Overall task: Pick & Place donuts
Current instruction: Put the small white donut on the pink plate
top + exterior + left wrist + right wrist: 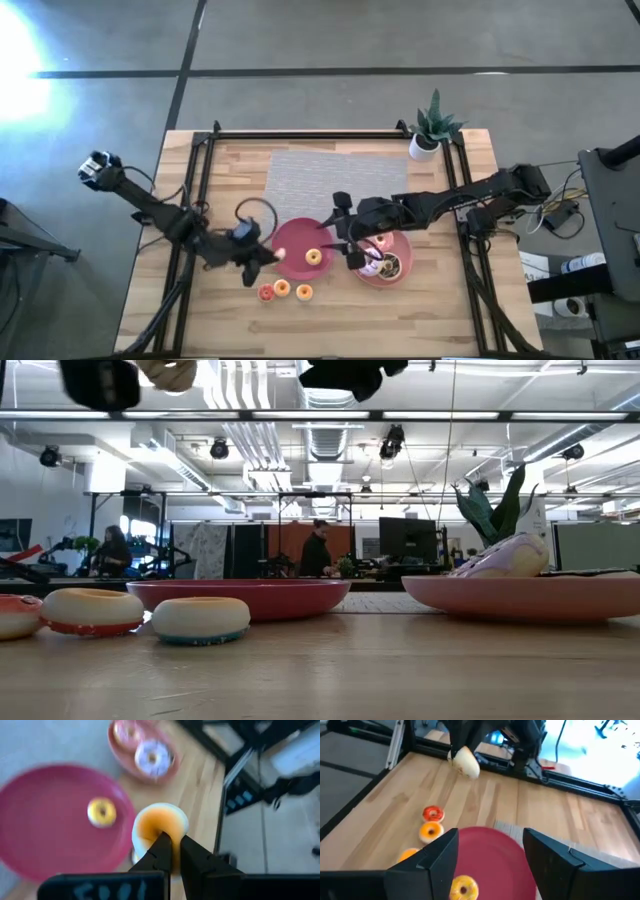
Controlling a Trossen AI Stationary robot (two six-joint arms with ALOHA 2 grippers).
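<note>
held donut: orange-iced donut clamped by its rim in left gripper, lifted off the counter, at the 9 o'clock edge of the red plate; in right wrist view it shows pale, hanging under the left arm
yellow donut: yellow donut lies on the red plate, toward its 4 o'clock side; also
loose donuts: red donut, orange donut, second orange donut, in a row on bare wood at 6 o'clock of the red plate, near each other; low view shows two of them close up, standing flat
pink plate: pink plate at 3 o'clock of the red plate, just beside it; carries a pale sprinkled donut, a pink donut and a brown-iced donut
left gripper: closed on the orange-iced donut, fingers pinching the ring wall
right gripper: right gripper open, fingers wide apart, empty, hovering between the two plates, over the 3 o'clock rim of the red plate
counter: wooden counter with a grey mat at 12 o'clock of the plates
plant: potted plant at the far right corner, well apart from the plates
background: people in the room behind, far off
</note>
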